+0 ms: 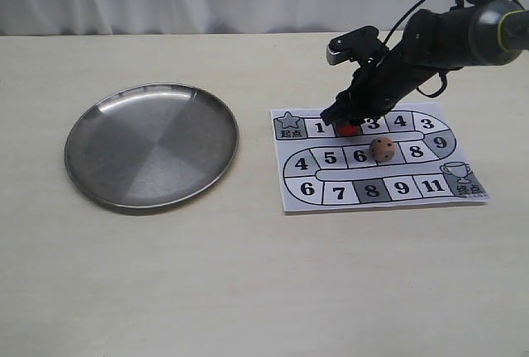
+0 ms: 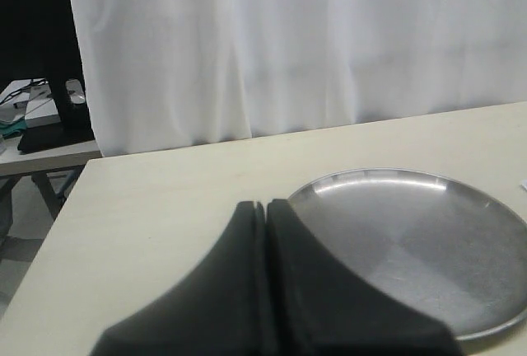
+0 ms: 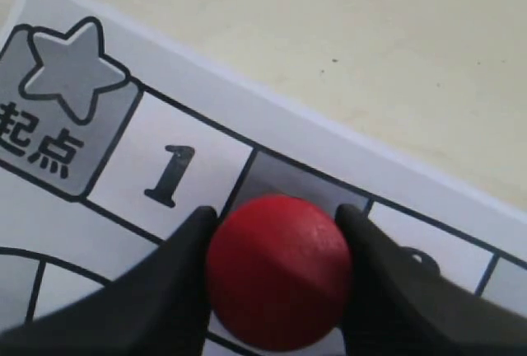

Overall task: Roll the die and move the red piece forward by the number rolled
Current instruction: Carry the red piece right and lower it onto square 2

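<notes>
The right hand [image 3: 277,217] pinches the red piece [image 3: 278,272], one finger on each side of the peg's round body, so the peg is upright and can be carried without tipping. In the right wrist view the piece is over the shaded square just after square 1, near the star start tile. I cannot tell whether its base touches the paper or is lifted off it. The exterior view shows this hand reaching down onto the top row of the board [image 1: 307,189]. The die [image 1: 382,149] rests in the middle row between squares 6 and 8, apart from the hand. Its pips are too small to count, though the roll looks done, and moving the peg is likely the step in hand. The left hand [image 2: 262,208], fingers pressed together and empty, hangs near the steel plate [image 1: 151,144] on the surface [image 1: 248,291], out of the way.
</notes>
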Robot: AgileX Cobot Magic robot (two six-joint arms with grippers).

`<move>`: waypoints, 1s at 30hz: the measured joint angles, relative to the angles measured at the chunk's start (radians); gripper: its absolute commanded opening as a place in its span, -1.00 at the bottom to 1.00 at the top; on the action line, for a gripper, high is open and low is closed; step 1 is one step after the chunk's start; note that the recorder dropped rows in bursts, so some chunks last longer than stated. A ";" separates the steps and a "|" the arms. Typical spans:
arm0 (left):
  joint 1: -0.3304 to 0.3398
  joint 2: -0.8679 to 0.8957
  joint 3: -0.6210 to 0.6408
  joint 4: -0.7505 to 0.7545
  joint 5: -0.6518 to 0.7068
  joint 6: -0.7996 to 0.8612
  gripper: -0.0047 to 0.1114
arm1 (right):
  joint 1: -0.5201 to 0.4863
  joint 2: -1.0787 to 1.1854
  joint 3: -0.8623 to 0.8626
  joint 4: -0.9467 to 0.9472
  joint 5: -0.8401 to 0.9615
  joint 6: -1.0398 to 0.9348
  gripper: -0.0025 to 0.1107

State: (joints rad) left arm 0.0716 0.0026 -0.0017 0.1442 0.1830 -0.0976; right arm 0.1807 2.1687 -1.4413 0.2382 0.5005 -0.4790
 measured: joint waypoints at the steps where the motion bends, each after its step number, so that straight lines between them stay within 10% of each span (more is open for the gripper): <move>1: 0.000 0.000 0.000 0.000 0.000 0.000 -0.92 | 0.000 0.000 0.000 0.000 0.000 0.005 -0.88; 19: 0.000 0.000 0.000 0.000 0.000 0.000 -0.92 | 0.000 0.000 0.004 -0.008 -0.027 0.019 -0.85; 30: 0.000 0.000 0.000 0.000 0.000 0.000 -0.92 | 0.000 0.012 0.013 -0.022 -0.023 0.083 0.37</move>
State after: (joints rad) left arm 0.0716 0.0026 -0.0017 0.1442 0.1830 -0.0976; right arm 0.1807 2.1806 -1.4283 0.2165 0.4778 -0.3956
